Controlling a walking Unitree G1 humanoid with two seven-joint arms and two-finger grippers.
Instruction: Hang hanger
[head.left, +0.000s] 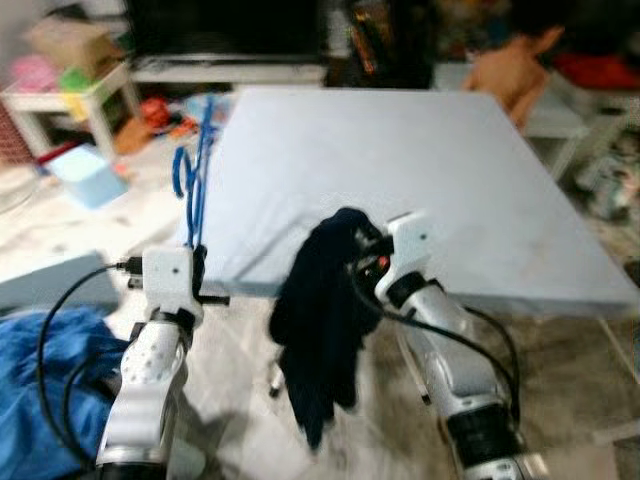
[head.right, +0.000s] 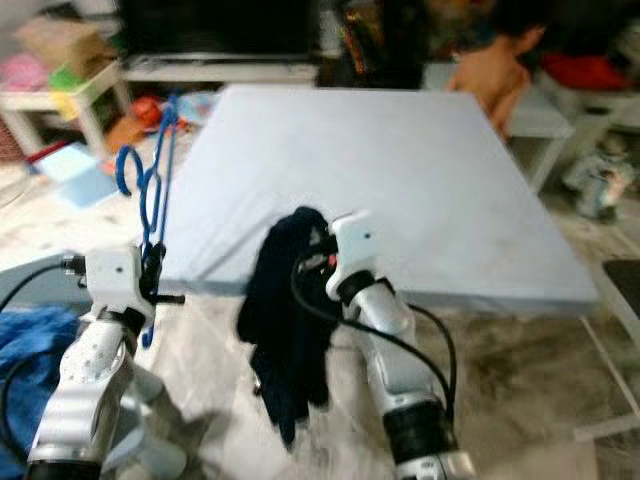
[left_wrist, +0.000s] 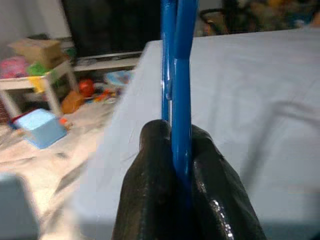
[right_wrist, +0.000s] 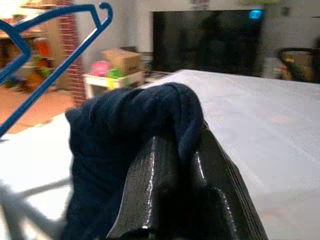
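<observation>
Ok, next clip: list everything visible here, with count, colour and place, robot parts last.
Blue plastic hanger: one, upright in left gripper, beside the table's left edge.
Dark navy garment: one, draped from right gripper, at the table's near edge.
Pale blue table: one, centre.
Blue cloth: one, floor, near left.
Black TV: one, far wall.
White side table: one, far left.
Person: one, far right.
Left gripper: shut on hanger.
Right gripper: shut on garment.

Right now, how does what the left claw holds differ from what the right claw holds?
The left claw grips a blue hanger, rigid and thin, standing upright above the claw. The right claw grips a dark navy garment, soft and bulky, which droops below the claw toward the floor. The hanger is at the left edge of the pale blue table; the garment hangs in front of its near edge. Both are pinched between shut fingers.
</observation>
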